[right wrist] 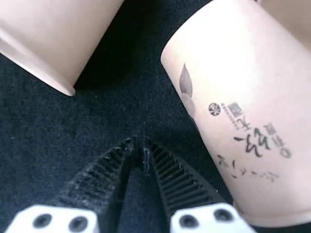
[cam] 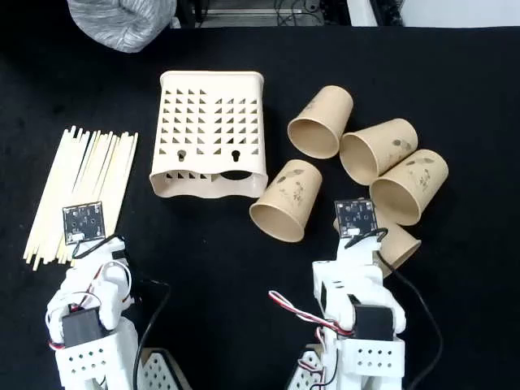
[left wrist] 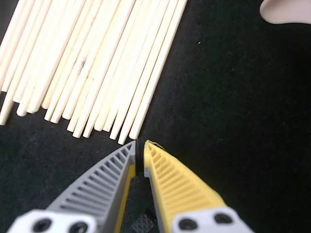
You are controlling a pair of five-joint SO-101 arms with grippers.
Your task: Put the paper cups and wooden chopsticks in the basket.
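I see a black cloth (cam: 455, 73) covering the whole table. At its far edge sits a crumpled bundle of grey fabric (cam: 122, 23), with dark cables (cam: 291, 11) behind it near a pale surface (cam: 455, 12)

Wooden chopsticks (cam: 81, 183): pale sticks lying flat, side by side, with their near ends just ahead of the left gripper (left wrist: 141, 148). Basket (cam: 210, 134): cream, perforated, lying on its side, farther ahead and right of that gripper. Paper cups (cam: 379, 150): five, tan, all tipped over. One lies just beside the right gripper (right wrist: 140, 145).
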